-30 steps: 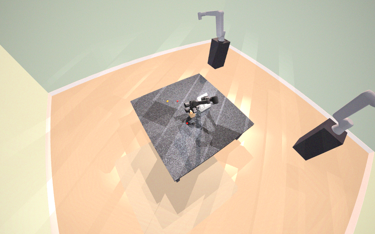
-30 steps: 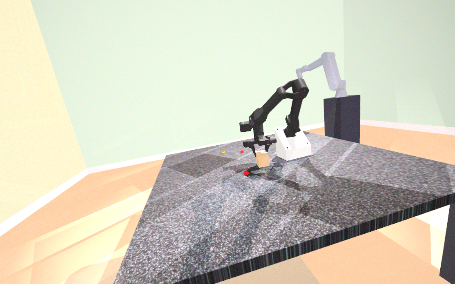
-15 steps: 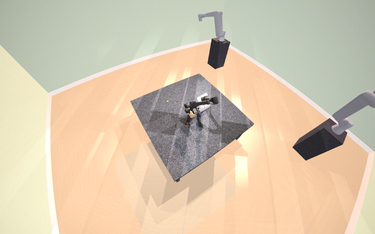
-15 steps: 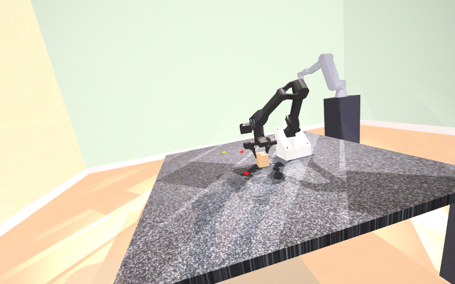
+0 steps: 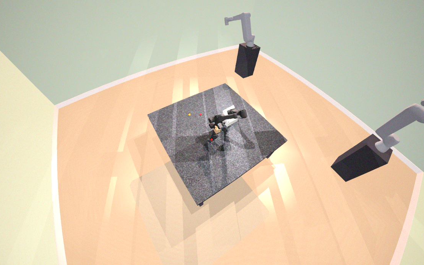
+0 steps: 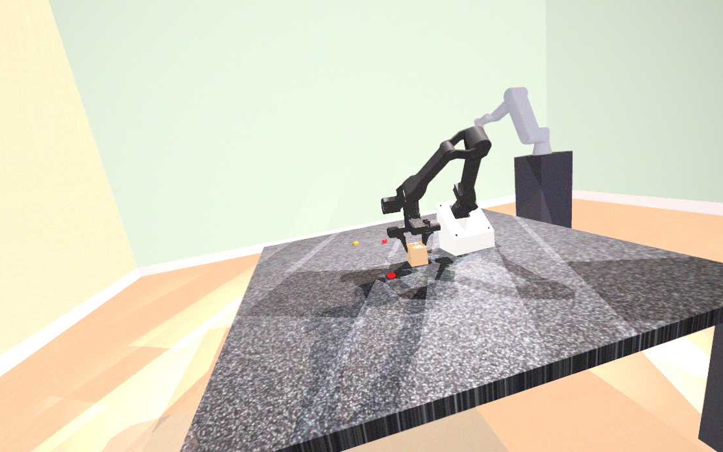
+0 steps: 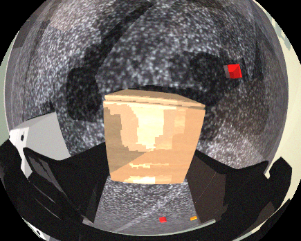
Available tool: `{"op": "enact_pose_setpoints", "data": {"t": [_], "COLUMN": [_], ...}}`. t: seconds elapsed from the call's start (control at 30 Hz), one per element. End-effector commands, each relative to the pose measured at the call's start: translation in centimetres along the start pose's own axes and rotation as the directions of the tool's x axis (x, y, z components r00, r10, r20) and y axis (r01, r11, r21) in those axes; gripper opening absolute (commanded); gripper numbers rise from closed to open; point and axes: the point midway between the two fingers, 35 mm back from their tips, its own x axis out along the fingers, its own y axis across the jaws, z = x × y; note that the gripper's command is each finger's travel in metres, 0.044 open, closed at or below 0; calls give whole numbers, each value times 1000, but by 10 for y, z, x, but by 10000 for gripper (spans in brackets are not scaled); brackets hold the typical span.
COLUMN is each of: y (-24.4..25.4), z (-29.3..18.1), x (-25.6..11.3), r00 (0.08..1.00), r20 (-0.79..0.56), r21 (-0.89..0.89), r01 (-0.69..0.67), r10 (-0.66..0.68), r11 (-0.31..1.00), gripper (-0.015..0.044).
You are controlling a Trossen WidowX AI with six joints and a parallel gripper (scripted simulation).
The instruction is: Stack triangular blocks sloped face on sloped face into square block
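My gripper (image 6: 416,243) (image 7: 149,146) is shut on a tan triangular block (image 7: 152,138) (image 6: 415,245), with a finger on either side and its broad face up. The other tan triangular block (image 7: 152,96) (image 6: 417,258) is low on the table, directly under and against the held one. In the wrist view only a thin strip of it shows past the held block's far edge, with a narrow seam between. In the exterior view the two look like one nearly square block. Their sloped faces are hidden, so full contact and even ends cannot be told.
A red cube (image 5: 211,139) (image 6: 391,275) (image 7: 234,70) lies close to the blocks. Another red cube (image 5: 200,114) (image 6: 384,241) (image 7: 162,219) and a yellow piece (image 5: 189,114) (image 6: 355,243) (image 7: 193,218) lie farther off. The white arm base (image 6: 467,242) (image 7: 45,135) stands beside the blocks.
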Motion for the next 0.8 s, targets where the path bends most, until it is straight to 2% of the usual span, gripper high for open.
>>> {"op": "enact_pose_setpoints", "data": {"t": [0.0,0.77], "y": [0,0], "z": [1,1], "x": [0,2], "r00": [1000,1000], "r20": [6,4], "r21": [4,3], "r01": [1,1], "r10": [-1,-1], "r11": [1000,1000], "gripper": [0,0]}}
